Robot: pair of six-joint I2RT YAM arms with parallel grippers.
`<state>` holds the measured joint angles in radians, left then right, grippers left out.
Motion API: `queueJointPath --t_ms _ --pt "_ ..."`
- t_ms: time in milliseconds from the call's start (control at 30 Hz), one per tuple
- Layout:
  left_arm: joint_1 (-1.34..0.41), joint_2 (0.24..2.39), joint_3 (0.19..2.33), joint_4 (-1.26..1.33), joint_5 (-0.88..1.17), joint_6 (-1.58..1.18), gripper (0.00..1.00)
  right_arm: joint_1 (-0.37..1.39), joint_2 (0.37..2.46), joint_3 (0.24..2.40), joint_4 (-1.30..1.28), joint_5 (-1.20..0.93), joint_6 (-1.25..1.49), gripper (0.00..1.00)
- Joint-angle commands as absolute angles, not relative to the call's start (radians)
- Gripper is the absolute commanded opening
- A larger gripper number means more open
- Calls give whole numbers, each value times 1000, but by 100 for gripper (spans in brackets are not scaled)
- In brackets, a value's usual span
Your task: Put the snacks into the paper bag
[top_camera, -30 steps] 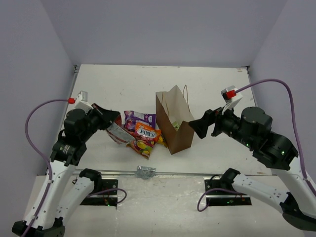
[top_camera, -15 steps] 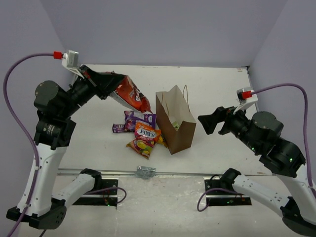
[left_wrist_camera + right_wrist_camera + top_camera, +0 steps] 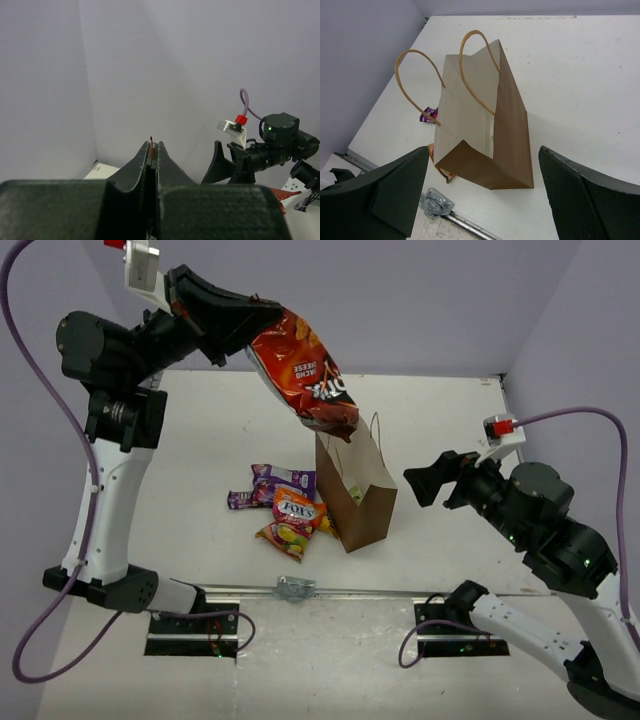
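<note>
Red-and-silver crinkly bag (image 3: 305,375) is up over the paper bag (image 3: 362,495), not in yet.

Left gripper (image 3: 258,318) is clenched on the crinkly bag's top edge (left wrist view shows the fingers (image 3: 142,165) pressed together with a red sliver between them). The bag hangs tilted, its lower corner just above the paper bag's open mouth. Right gripper (image 3: 425,472) is spread wide and holds nothing, sitting just beside the paper bag's right side. The paper bag stands upright on the table (image 3: 200,430). A small pale piece shows inside it, can't tell what. Left to do: drop this one, then the orange FOX'S bag (image 3: 297,508), the purple wrappers (image 3: 282,478) and the packet under them (image 3: 283,537), all lying just left of the paper bag. My read: early in the task.
</note>
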<state>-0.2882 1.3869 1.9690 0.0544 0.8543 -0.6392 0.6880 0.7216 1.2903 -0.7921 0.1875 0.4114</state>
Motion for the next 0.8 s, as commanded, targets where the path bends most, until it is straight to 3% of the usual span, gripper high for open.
queueJointPath --t_ms 0,367,767 --pt "-319 1477 2098 279 942 -736 0 680 715 1330 -759 178 420 93" --pt "-561 1655 2137 152 853 -540 0 652 664 1341 -759 259 445 93" --pt "-595 1496 1824 100 747 -374 0 643 669 1327 -758 255 443 93"
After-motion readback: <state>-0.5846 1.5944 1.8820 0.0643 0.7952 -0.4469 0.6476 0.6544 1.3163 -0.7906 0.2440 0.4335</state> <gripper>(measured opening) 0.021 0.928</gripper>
